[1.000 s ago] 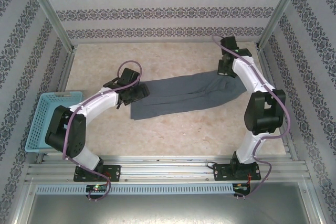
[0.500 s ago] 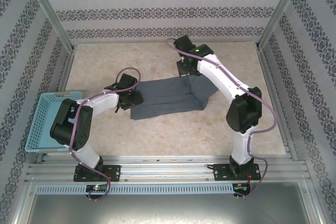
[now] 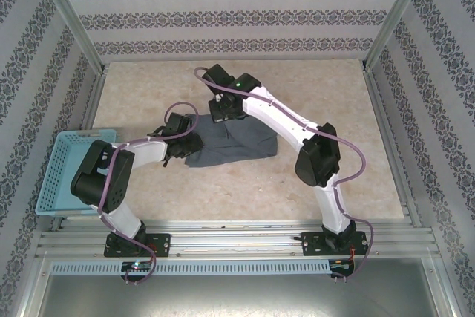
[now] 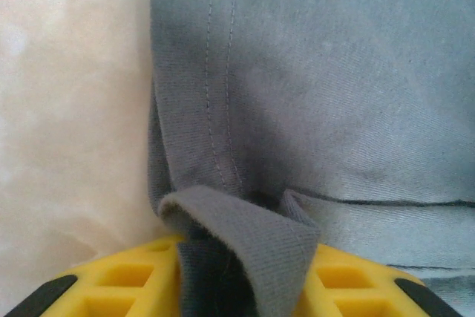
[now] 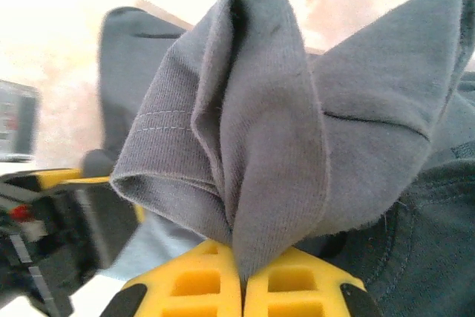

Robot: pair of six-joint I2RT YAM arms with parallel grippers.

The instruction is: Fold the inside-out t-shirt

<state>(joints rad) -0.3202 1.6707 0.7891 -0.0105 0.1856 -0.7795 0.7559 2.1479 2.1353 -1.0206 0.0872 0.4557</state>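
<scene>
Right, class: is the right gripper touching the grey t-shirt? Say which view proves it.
Touching. The right wrist view shows the right gripper pinching a bunched fold of the t-shirt.

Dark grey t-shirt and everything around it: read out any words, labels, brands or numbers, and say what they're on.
No text can be read.
On the dark slate-grey cloth t-shirt: plain fabric and stitching, no print.
On the light-blue plastic mesh basket: no lettering.
On the patterned walls: ornamental bands, not letters.
On the blurred grey shape with red marks, left edge of the right wrist view: unreadable.
</scene>
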